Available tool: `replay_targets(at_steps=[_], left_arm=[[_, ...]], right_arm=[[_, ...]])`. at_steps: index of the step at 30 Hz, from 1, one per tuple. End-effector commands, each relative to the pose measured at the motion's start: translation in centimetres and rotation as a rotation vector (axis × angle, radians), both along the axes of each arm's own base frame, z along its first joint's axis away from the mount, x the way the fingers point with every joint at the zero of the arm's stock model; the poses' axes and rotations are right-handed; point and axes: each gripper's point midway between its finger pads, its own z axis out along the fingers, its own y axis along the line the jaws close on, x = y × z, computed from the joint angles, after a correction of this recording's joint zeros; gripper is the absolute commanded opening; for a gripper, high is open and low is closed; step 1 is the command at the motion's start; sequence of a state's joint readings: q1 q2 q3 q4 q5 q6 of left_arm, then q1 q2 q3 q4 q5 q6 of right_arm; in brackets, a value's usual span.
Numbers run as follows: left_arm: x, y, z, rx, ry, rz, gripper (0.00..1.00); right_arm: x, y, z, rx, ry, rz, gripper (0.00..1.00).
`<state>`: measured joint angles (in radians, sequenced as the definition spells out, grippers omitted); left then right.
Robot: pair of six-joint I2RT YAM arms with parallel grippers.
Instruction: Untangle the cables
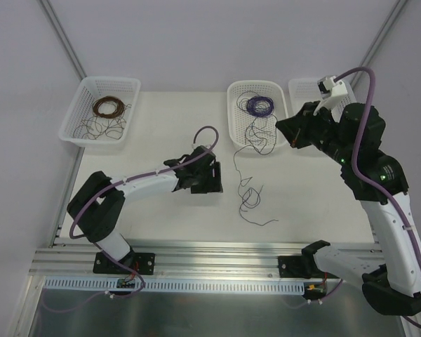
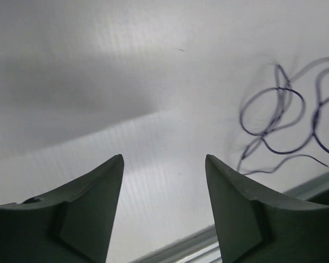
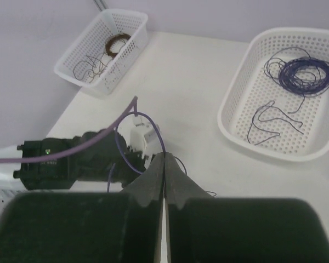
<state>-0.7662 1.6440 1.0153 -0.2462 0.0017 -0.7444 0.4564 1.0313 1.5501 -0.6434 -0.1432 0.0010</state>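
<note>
Two arms, two states. On the left, the left gripper [image 1: 205,177] [image 2: 164,164] sits low over the table [image 1: 161,126], jaws clearly apart, nothing between them. Over at the right rim of the middle basket [image 1: 233,119] [image 3: 230,118], the right gripper [image 1: 286,130] [image 3: 164,164] is raised, jaws pressed flat together; can't tell if a hair-thin wire is pinched. As for the cables [image 1: 250,199] [image 2: 279,123]: one loose purple-dark squiggle lies on the table just right of the left gripper, apart from it. More strands lie in the middle basket beside a purple coil [image 1: 261,105] [image 3: 307,76]; one appears to trail over its near rim.

No legible txt, labels, brands or nos.; small white print on left arm [image 3: 49,164] too blurred
</note>
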Motion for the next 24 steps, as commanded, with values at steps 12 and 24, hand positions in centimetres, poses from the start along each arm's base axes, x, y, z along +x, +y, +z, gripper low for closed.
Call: replay_targets(at_steps=[12, 24], left_arm=[[-4.9, -11.4, 2.0, -0.261, -0.108, -0.201, 0.69], [-4.4, -12.8, -2.7, -0.198, -0.032, -0.144, 0.41]], right_arm=[[0.2, 0.2, 7.4, 0.145, -0.186, -0.015, 0.01], [-1.0, -1.5, 10.5, 0.182, -0.268, -0.069, 0.01]])
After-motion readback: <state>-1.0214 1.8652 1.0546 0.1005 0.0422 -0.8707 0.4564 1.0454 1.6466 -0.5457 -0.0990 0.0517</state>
